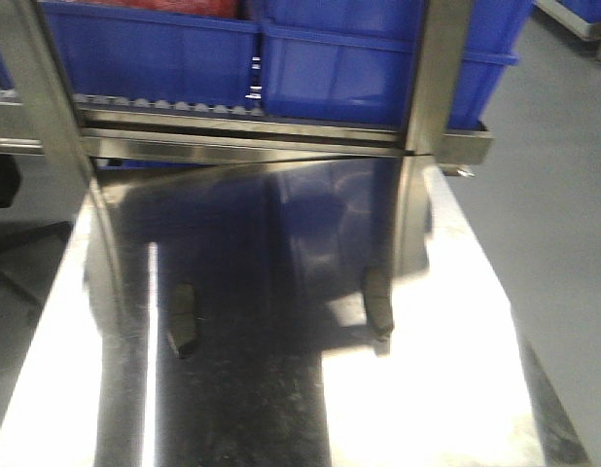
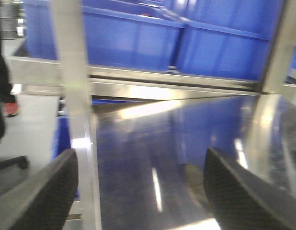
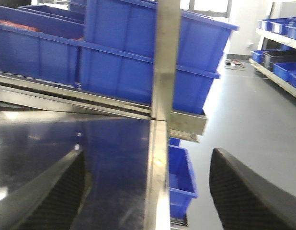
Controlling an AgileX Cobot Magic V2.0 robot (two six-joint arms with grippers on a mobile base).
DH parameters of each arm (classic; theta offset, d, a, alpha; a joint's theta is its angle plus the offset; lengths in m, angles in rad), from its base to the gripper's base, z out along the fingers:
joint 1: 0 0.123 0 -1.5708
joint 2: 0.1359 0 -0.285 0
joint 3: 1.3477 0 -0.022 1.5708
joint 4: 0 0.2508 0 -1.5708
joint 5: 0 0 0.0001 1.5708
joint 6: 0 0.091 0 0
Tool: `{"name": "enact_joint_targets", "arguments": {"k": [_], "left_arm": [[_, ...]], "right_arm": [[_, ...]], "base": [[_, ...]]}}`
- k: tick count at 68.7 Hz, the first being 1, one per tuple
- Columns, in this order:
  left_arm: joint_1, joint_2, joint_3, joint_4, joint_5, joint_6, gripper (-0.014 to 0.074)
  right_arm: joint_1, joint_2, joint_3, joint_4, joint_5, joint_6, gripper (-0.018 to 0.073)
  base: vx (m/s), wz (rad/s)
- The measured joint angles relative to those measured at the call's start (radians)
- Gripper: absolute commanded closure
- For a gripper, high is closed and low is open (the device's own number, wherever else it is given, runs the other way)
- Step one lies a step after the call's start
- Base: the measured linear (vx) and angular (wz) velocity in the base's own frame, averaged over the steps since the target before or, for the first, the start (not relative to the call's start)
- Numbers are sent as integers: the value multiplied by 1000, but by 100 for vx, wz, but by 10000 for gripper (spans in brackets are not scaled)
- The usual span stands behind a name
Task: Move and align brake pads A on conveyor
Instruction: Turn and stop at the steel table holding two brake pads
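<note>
Gaping wide, my left gripper (image 2: 141, 196) and right gripper (image 3: 148, 196) are cropped at the bottom edge; two dark shapes (image 1: 182, 319) at lower centre are too blurred to name.

Shiny flat steel tabletop (image 1: 456, 389); lying on it, nearer than the horizontal steel rail (image 1: 252, 146), dark grey curved oblong left pad (image 1: 182, 319), matching right pad (image 1: 378, 304), well apart

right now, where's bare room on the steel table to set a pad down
The steel table is bare between the left pad and the right pad, and across the near end in front of them. Another clear band runs from the pads back to the rack rail. Crowded: the blue bins above that rail.
</note>
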Motion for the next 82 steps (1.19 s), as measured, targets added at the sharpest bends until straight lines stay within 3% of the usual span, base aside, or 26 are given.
{"name": "enact_joint_targets", "arguments": {"k": [82], "left_arm": [[0,0,0,0,0,0,62]], "right_arm": [[0,0,0,0,0,0,34]], "base": [[1,6]]}}
